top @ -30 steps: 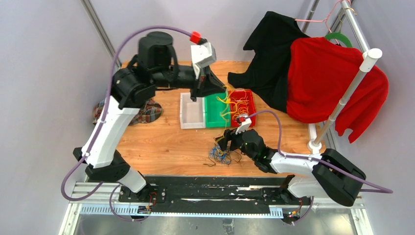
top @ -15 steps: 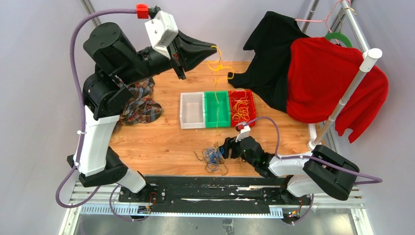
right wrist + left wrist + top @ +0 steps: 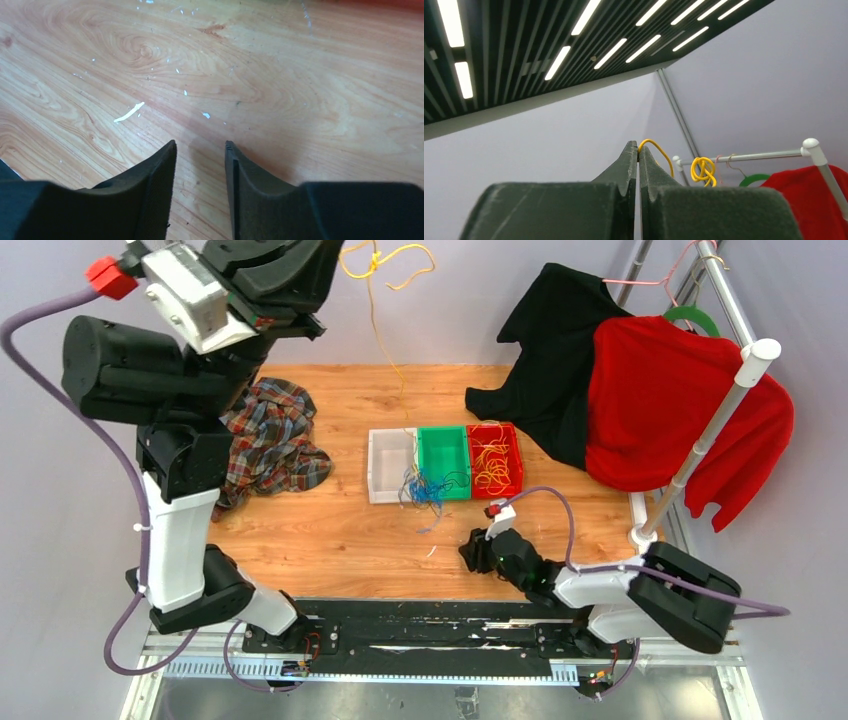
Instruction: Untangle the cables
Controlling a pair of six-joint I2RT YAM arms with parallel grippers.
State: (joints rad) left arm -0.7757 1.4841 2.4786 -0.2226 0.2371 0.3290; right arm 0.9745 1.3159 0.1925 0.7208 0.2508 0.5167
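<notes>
Only the left wrist view shows the left pincer (image 3: 638, 156) clenched on a yellow cable (image 3: 703, 170), overhead view shows it raised high, strand hanging to the tangled cables (image 3: 425, 490) at the white bin (image 3: 372, 470) and green bin (image 3: 448, 450) front rims, red bin (image 3: 518, 460) holding yellow loops (image 3: 490, 462), right pincer (image 3: 200, 150) released, empty, low over bare worktop (image 3: 250, 75).

Left gripper (image 3: 330, 254) is up at 11 o'clock of frame. yellow cable (image 3: 372, 310) runs from its tip down to the blue/black tangle (image 3: 424, 489), which is draped over the front rims of the white bin (image 3: 372, 465) and green bin (image 3: 445, 452). Right gripper (image 3: 470, 552) sits low over the table (image 3: 330, 540), 5 o'clock from the tangle and apart from it.
</notes>
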